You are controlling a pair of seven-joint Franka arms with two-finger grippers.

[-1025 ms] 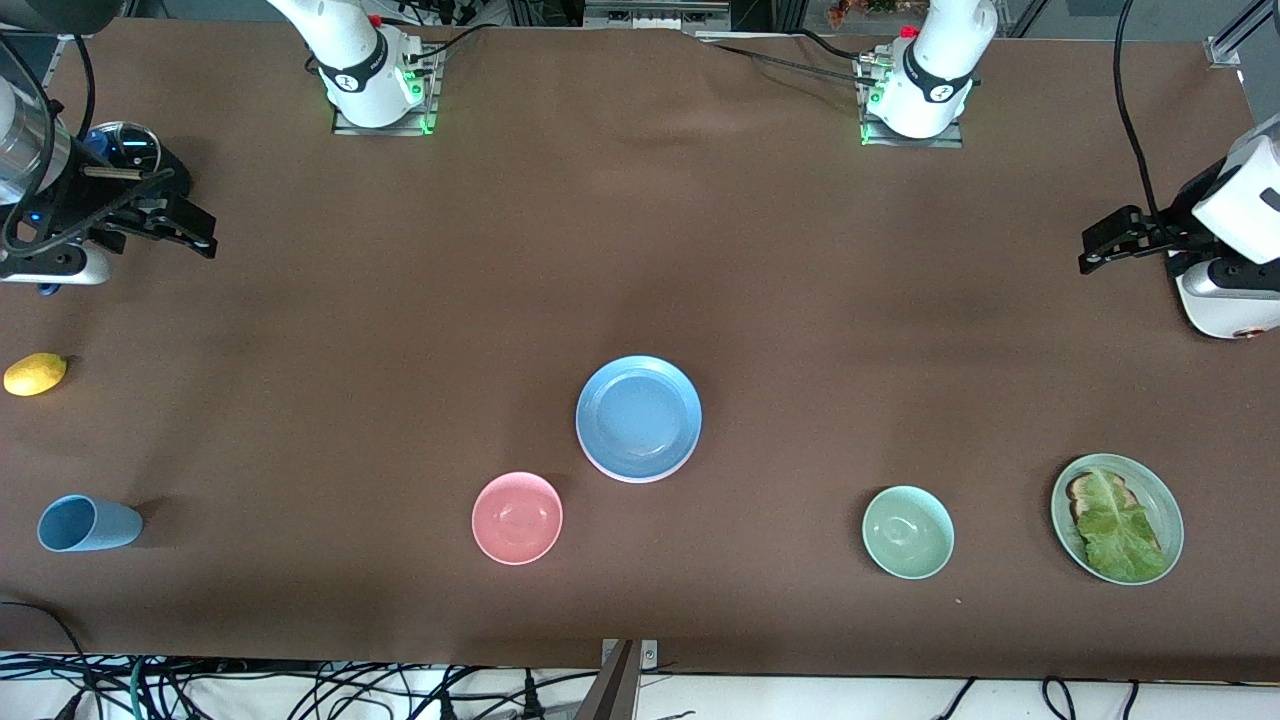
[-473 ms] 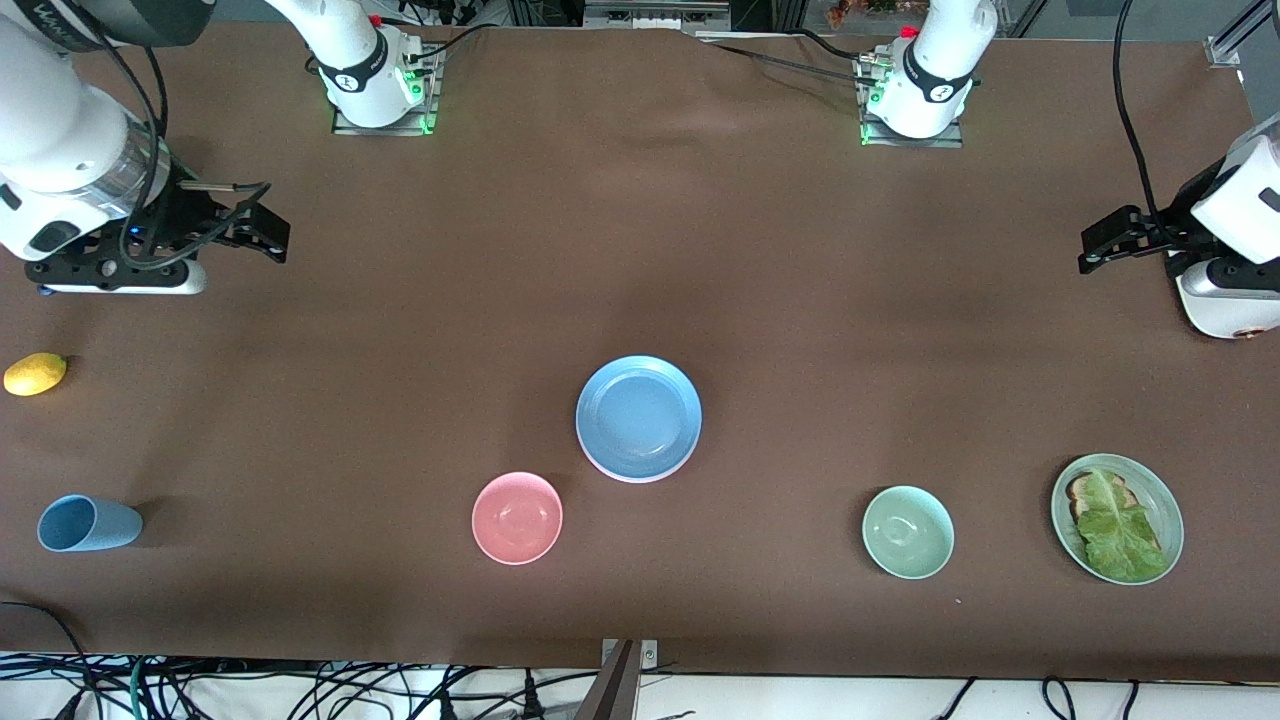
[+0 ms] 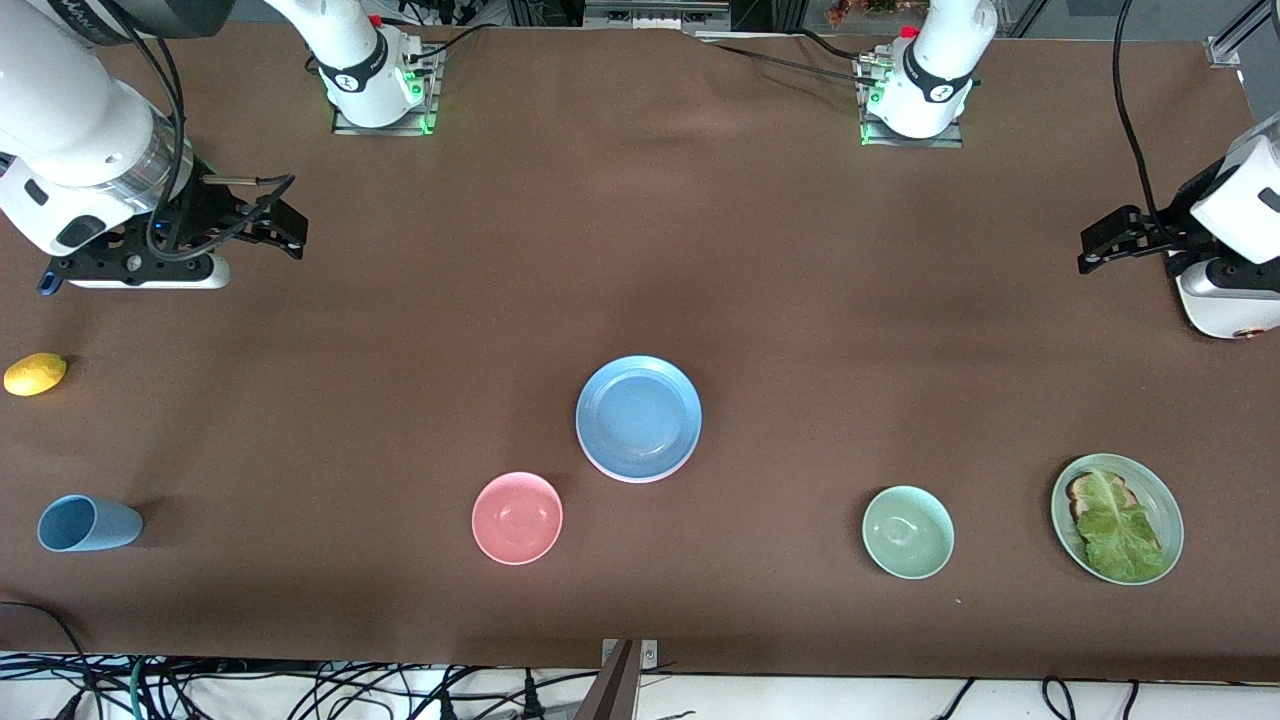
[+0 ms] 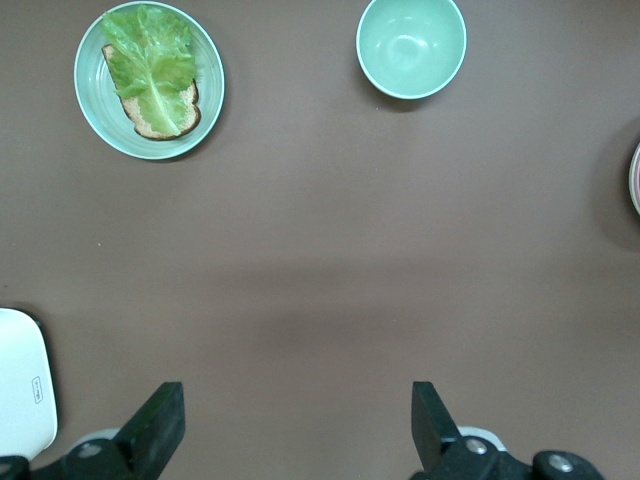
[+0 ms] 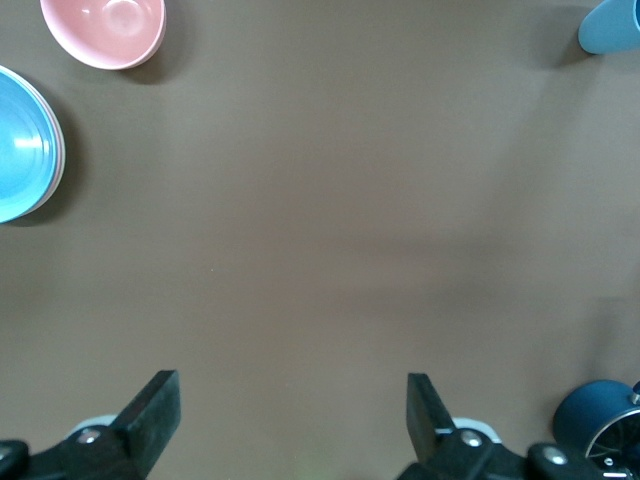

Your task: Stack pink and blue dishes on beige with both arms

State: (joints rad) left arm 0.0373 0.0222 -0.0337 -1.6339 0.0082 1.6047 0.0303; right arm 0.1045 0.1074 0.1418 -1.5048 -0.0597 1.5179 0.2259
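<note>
The blue plate point(image 3: 638, 417) lies in the middle of the table, on top of a stack. A thin pale pink rim point(image 3: 640, 480) shows under its edge, and the same rim appears in the right wrist view point(image 5: 60, 165). The beige plate is hidden. My right gripper point(image 3: 288, 232) hangs open and empty over bare table toward the right arm's end, well away from the stack; its fingers point(image 5: 150, 400) stand wide apart. My left gripper point(image 3: 1092, 250) waits open and empty over the left arm's end, its fingers point(image 4: 160, 425) spread wide.
A pink bowl point(image 3: 517, 517) sits beside the stack, nearer the front camera. A green bowl point(image 3: 908, 531) and a green plate with lettuce point(image 3: 1158, 500) lie toward the left arm's end. A light-blue cup point(image 3: 88, 523) and a lemon point(image 3: 35, 373) lie toward the right arm's end.
My right arm has swung in from the table's end toward the middle, its gripper staying open. The left arm and the dishes have not moved.
</note>
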